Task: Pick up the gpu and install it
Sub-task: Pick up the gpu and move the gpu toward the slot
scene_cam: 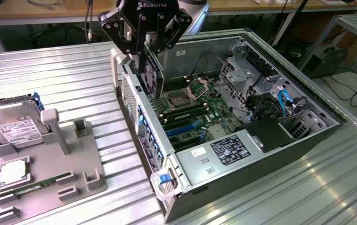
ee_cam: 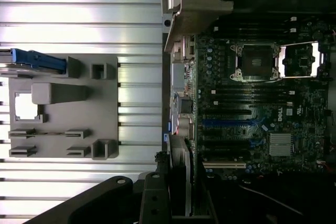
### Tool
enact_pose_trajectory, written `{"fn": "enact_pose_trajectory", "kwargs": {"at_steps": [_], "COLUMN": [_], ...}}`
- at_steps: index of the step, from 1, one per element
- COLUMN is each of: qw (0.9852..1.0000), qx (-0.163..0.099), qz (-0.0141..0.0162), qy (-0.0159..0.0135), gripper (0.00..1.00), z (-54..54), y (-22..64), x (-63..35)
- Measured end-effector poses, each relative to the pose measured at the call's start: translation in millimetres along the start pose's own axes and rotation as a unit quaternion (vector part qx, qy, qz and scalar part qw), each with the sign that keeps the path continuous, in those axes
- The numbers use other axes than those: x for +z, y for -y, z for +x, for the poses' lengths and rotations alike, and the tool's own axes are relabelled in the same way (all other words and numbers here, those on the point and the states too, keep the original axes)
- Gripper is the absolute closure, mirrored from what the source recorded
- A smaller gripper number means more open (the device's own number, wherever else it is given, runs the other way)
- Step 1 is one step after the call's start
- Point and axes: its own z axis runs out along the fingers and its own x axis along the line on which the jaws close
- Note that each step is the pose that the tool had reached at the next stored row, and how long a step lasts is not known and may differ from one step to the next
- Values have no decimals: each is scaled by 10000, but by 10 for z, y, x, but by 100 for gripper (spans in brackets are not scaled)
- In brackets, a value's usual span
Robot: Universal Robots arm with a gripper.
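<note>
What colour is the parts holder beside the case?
Grey; the holder shows best in the exterior view.

gpu (scene_cam: pixel 155 79) over case (scene_cam: pixel 241 197) edge, tray (scene_cam: pixel 72 178) beside it — exterior view's left

Black gpu (scene_cam: pixel 152 78) with pale silver bracket (scene_cam: pixel 118 63); dark green motherboard (scene_cam: pixel 194 110) — blue slots (scene_cam: pixel 180 129), bright blue cable (scene_cam: pixel 285 101); plain grey tray (scene_cam: pixel 72 176); ribbed silver table (scene_cam: pixel 60 70) — white-labelled hard drive (scene_cam: pixel 13 124).
</note>
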Motion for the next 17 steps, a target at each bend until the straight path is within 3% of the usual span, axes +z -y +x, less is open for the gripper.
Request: {"fn": "enact_pose_trajectory", "kwargs": {"at_steps": [17], "qw": [10000], "qx": [0], "qz": [0], "qy": [4], "gripper": [72], "z": [-113], "y": [1], "x": [2]}}
